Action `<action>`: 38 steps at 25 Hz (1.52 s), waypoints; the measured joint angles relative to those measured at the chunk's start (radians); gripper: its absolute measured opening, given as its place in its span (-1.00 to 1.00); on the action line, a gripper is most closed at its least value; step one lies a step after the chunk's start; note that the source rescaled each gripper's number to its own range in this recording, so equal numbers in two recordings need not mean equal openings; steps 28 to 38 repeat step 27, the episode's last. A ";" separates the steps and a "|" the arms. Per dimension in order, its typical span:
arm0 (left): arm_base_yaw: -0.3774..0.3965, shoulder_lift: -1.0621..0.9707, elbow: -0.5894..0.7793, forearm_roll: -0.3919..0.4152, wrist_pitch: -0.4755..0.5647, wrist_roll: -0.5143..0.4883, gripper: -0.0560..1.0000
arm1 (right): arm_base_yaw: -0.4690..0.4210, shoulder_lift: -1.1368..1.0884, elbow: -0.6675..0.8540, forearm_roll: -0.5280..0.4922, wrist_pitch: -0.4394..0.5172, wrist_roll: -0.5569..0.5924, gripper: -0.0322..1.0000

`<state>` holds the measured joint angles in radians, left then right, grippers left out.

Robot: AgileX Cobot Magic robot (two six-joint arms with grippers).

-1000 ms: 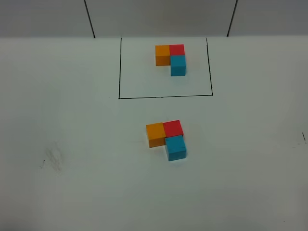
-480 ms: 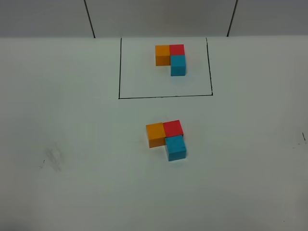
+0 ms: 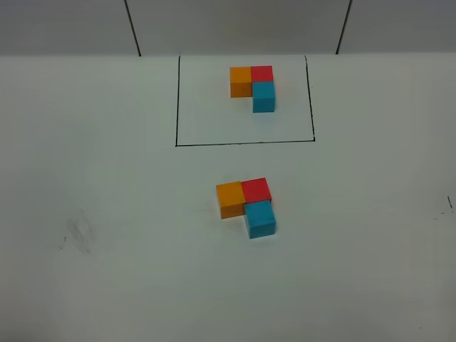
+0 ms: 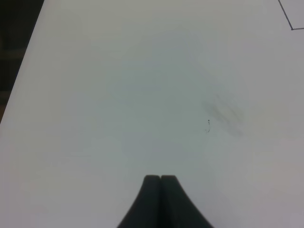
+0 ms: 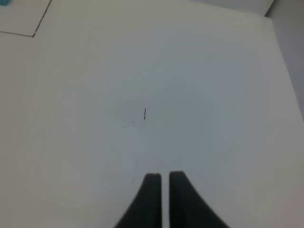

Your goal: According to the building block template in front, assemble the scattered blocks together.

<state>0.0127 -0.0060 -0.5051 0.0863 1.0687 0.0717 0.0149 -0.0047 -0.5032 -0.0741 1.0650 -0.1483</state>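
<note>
Item, unchanged over the last second: loose blocks (image 3: 246, 206) match the framed template (image 3: 253, 86); my left gripper (image 4: 160, 178) and right gripper (image 5: 161, 175) clenched empty, task apparently done.

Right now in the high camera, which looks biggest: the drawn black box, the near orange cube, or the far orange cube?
1. Black rectangle, by far.
2. Near orange cube.
3. Far orange cube.
The cubes may really match; the near one just sits closer to the camera.
</note>
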 joint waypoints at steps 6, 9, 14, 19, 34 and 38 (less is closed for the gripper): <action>0.000 0.000 0.000 0.000 0.000 -0.002 -0.89 | 0.000 0.000 0.000 0.000 0.000 0.000 -0.94; 0.000 0.000 0.000 0.000 0.000 -0.002 -0.89 | 0.000 0.000 0.000 0.000 0.000 0.000 -0.94; 0.000 0.000 0.000 0.000 0.000 -0.002 -0.89 | 0.000 0.000 0.000 0.000 0.000 0.000 -0.94; 0.000 0.000 0.000 0.000 0.000 -0.002 -0.89 | 0.000 0.000 0.000 0.000 0.000 0.000 -0.94; 0.000 0.000 0.000 0.000 0.000 -0.002 -0.89 | 0.000 0.000 0.000 0.000 0.000 0.000 -0.94; 0.000 0.000 0.000 0.000 0.000 -0.002 -0.89 | 0.000 0.000 0.000 0.000 0.000 0.000 -0.94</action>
